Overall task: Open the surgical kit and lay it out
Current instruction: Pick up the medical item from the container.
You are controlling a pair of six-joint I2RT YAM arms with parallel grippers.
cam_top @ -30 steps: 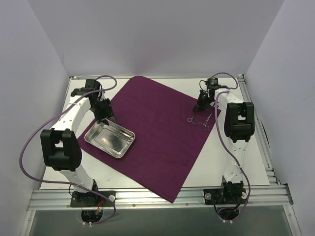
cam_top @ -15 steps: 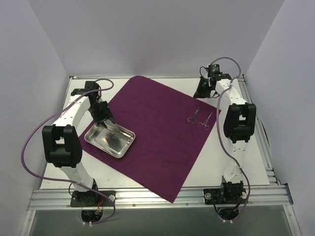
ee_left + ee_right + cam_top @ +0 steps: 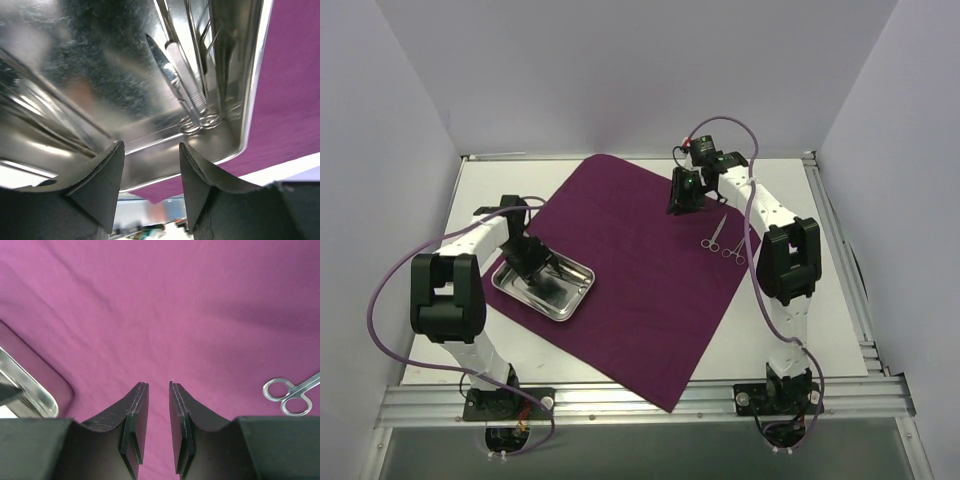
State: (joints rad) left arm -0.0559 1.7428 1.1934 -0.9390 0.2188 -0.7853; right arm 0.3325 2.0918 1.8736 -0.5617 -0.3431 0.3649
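Observation:
The dark magenta cloth (image 3: 640,270) lies spread flat on the table. The steel tray (image 3: 575,290) sits on its left part. My left gripper (image 3: 535,265) is open and reaches down into the tray. In the left wrist view its tips (image 3: 150,150) hang over the tray floor (image 3: 100,75), just short of the ring-handled instruments (image 3: 187,95) that lie along the tray wall. Two instruments (image 3: 713,235) (image 3: 738,247) lie on the cloth's right edge. My right gripper (image 3: 681,198) hovers over the cloth's far part, jaws a little apart and empty (image 3: 157,390).
In the right wrist view one instrument's ring handles (image 3: 285,395) lie on the cloth (image 3: 175,305) at right, and the tray's rim (image 3: 30,387) shows at lower left. White table (image 3: 731,293) borders the cloth, with metal rails (image 3: 620,400) in front and white walls around.
My right gripper has swung left from the far right corner to over the cloth's far part. My left gripper has moved down and nearer, into the tray.

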